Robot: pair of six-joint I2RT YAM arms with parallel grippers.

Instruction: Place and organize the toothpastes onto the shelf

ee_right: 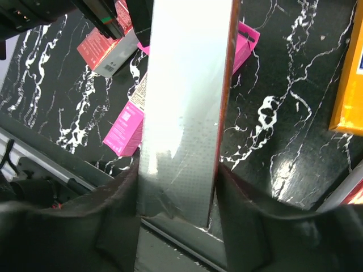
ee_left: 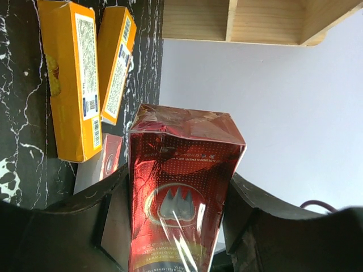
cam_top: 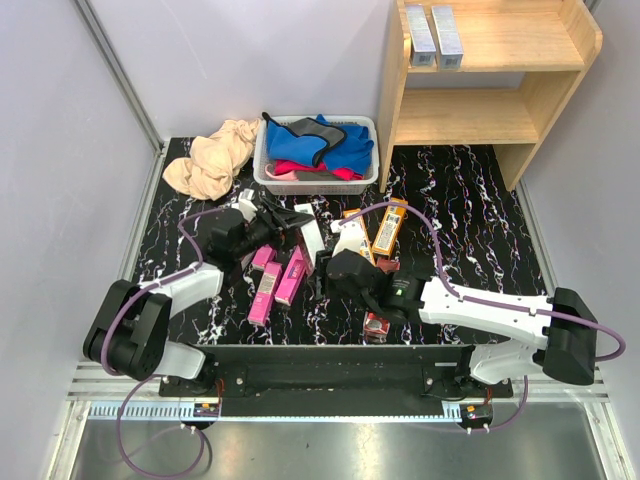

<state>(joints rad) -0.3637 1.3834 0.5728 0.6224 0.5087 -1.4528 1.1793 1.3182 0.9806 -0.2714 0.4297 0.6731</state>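
- Beige cloth [cam_top: 212,158] bunched at the desk's [cam_top: 470,215] far-left corner.
- White basket [cam_top: 268,185] just right of it at the far edge, with blue, grey and pink cloths [cam_top: 320,145] inside.
- Left end effector [ee_left: 181,218] over the desk's left-centre, pinching a dark red toothpaste box [ee_left: 184,187]. A finger presses each long side, and the box's free end points towards the wall and shelf.
- Pink toothpaste boxes [cam_top: 278,280] lie flat, side by side, left of centre near the front edge.
- Right end effector [ee_right: 178,198] at desk centre, fingers [ee_right: 116,209] closed against both sides of the same dark red toothpaste box [ee_right: 187,102].
- Orange-yellow toothpaste boxes [ee_left: 74,73] lie flat on the desk, right of centre.
- Small red box [cam_top: 377,326] lies near the front edge, under the right arm.
- Wooden shelf [cam_top: 545,95] stands at the far-right corner, with two silver-grey boxes [cam_top: 435,35] side by side on the left part of its top tier.
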